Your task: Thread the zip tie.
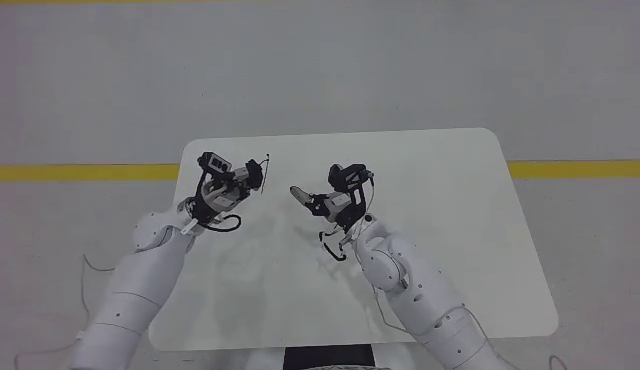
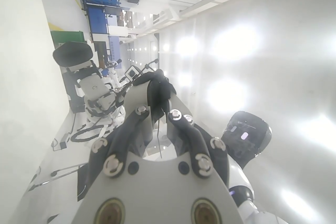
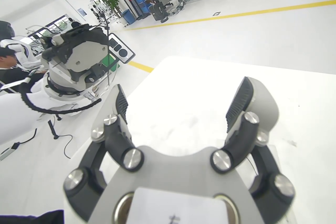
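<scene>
One white table (image 1: 450, 270), yellow-lined floor (image 1: 400, 60); left tool (image 1: 256, 175) clamps zip tie (image 2: 159, 136), right tool (image 3: 182, 94) released.

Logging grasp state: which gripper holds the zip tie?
The left gripper, shut on the thin black zip tie; the right gripper is open and empty.

zip tie (image 1: 266, 163) in left hand (image 1: 254, 176) | right hand (image 1: 305, 195) to its right, apart | both over table (image 1: 450, 220), left half

Matt white table (image 1: 450, 230), ribbed black rubbery fingers (image 3: 237, 101)
</scene>
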`<state>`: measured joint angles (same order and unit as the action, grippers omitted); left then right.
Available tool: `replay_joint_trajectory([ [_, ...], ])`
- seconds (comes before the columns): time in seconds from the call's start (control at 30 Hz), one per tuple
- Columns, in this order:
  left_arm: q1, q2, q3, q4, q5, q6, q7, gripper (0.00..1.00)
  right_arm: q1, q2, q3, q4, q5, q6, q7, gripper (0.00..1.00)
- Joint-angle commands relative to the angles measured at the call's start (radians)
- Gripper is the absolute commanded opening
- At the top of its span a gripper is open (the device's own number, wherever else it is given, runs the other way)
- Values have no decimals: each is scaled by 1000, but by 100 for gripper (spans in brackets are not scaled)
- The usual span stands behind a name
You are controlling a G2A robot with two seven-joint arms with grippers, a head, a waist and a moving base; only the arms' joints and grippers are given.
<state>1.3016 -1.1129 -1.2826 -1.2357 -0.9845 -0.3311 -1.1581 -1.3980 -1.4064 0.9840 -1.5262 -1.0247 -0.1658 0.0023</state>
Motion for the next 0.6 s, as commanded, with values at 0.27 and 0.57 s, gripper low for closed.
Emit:
replay_joint_trajectory([
  [0.27,18,-1,0,-29,8,-9,27,0,0,0,0,0,0,0,0,100],
  [0.57,18,-1,0,-29,8,-9,27,0,0,0,0,0,0,0,0,100],
])
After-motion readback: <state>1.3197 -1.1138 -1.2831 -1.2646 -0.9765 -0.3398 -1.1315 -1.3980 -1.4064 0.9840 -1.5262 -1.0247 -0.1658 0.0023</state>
